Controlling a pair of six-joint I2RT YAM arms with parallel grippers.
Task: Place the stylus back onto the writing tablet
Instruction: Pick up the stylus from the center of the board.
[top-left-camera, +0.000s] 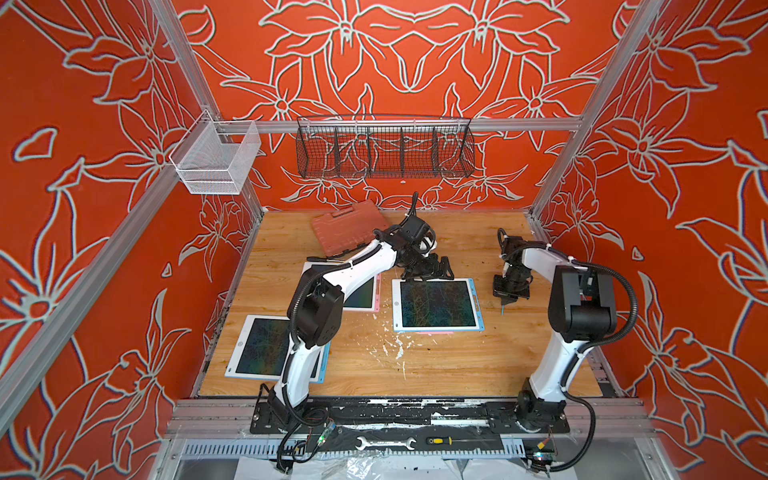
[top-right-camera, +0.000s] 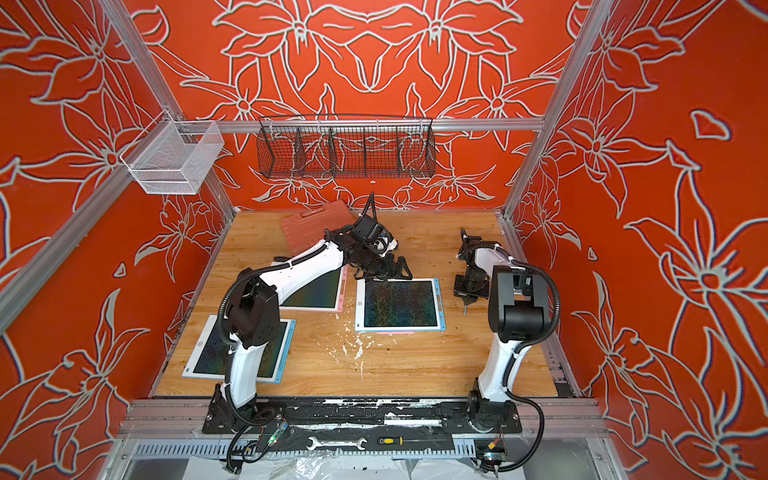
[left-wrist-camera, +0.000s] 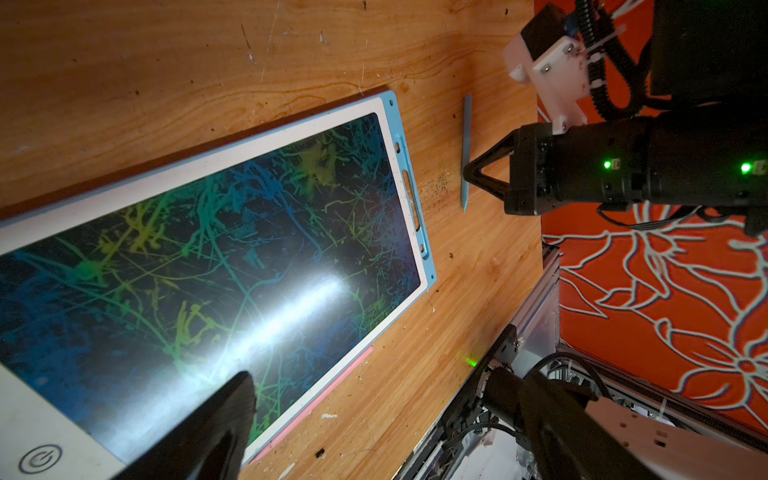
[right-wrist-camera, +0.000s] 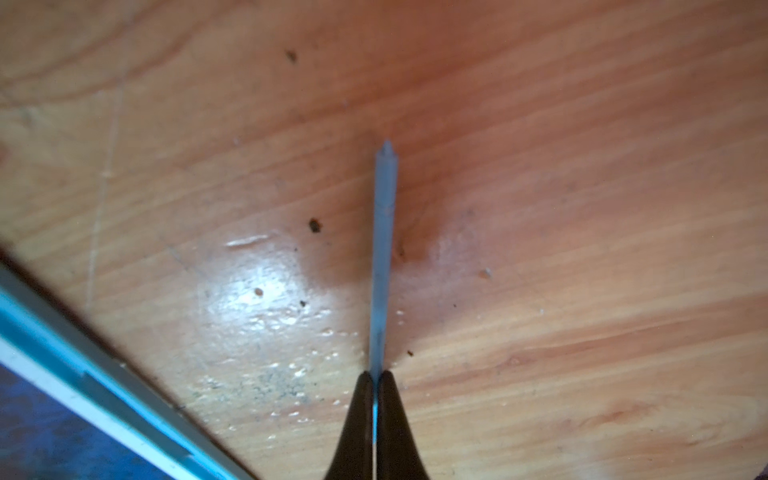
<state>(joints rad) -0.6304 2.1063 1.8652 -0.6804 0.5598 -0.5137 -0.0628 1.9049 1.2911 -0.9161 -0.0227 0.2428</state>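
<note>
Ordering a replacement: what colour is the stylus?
Pale blue-grey; the stylus shows best in the right wrist view.

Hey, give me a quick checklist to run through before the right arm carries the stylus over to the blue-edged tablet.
1. Right gripper shut on the slim blue-grey stylus: ok.
2. Stylus lifted off the wooden table: cannot tell.
3. Holder slot along the blue edge of the white-framed writing tablet empty: ok.
4. Strip of table between stylus and tablet free of objects, only specks: ok.
5. Left gripper open, at the tablet's far edge, not over the holder slot: ok.
</note>
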